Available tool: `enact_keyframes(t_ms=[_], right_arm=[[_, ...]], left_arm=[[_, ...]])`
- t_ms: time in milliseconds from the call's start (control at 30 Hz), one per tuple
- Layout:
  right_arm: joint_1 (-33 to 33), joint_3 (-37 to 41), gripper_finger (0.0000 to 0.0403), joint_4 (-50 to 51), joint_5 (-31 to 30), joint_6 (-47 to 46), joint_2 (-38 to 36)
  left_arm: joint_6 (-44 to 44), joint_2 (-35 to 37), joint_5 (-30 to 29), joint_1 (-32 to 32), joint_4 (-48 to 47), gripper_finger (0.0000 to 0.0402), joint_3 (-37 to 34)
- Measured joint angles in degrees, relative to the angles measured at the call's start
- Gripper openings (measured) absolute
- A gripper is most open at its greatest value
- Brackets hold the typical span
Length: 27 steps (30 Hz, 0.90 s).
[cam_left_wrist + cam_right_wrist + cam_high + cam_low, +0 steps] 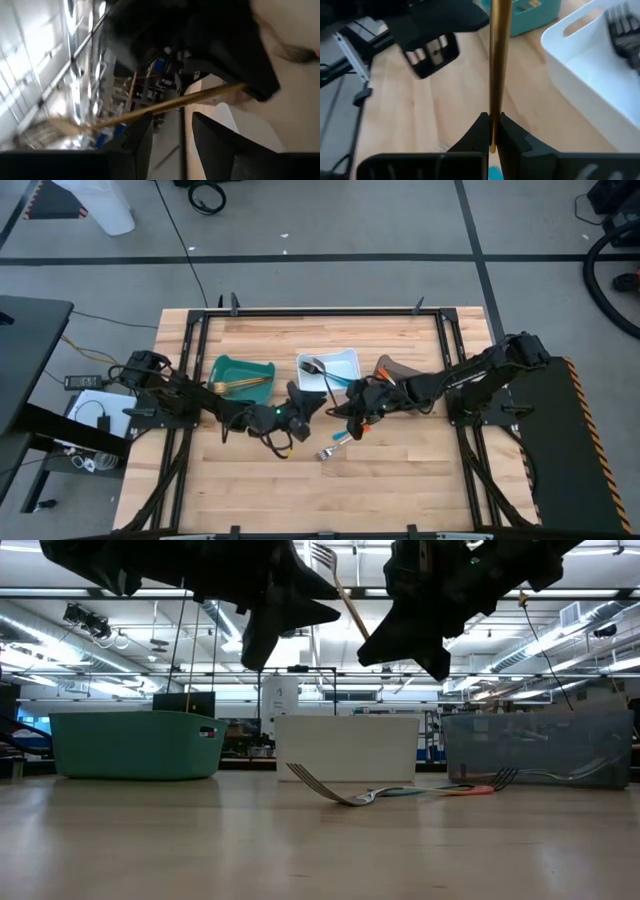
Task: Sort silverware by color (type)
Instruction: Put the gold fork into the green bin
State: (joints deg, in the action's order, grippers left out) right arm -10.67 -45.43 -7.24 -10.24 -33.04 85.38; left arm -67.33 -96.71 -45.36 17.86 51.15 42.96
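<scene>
A gold fork is held up in the air over the middle of the table, tines up, with my right gripper shut on it. My left gripper stands open just to the left of it; the fork's shaft crosses in front of its fingertips without touching them. On the table below lie a blue-handled fork and an orange-handled one. More gold pieces lie in the teal bin. My right gripper pinches the gold fork's handle near its free end between its two fingers. The shaft runs out forward between the fingertips. The fork is lifted clear of the table and slants up, with its tines on top.
Three bins stand in a row behind the grippers: teal, white with a dark fork in it, and grey-brown. The near half of the wooden table is bare apart from the two forks.
</scene>
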Motion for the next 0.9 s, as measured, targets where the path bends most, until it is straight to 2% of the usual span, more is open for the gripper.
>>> enact_keyframes(t_ms=[333, 500, 733, 900], right_arm=[[3.3, 0.0, 0.0023, -0.9, 10.6, -5.7, 0.0], [3.7, 0.0, 0.0024, -4.1, 14.7, -7.1, 0.0], [3.7, 0.0, 0.0024, -4.7, 15.3, -7.5, 0.0], [3.7, 0.0, 0.0024, -5.1, 15.3, -7.5, 0.0]], left_arm=[[-27.2, 0.0, 1.4, -0.1, -0.8, 0.0146, 0.0], [-33.3, 0.0, 4.6, -1.6, -0.8, 0.0146, 0.0], [-38.6, 0.1, 9.4, -3.7, -0.8, 0.0144, 0.0], [-38.6, 0.1, 11.3, -4.4, -0.6, 0.0113, 0.0]])
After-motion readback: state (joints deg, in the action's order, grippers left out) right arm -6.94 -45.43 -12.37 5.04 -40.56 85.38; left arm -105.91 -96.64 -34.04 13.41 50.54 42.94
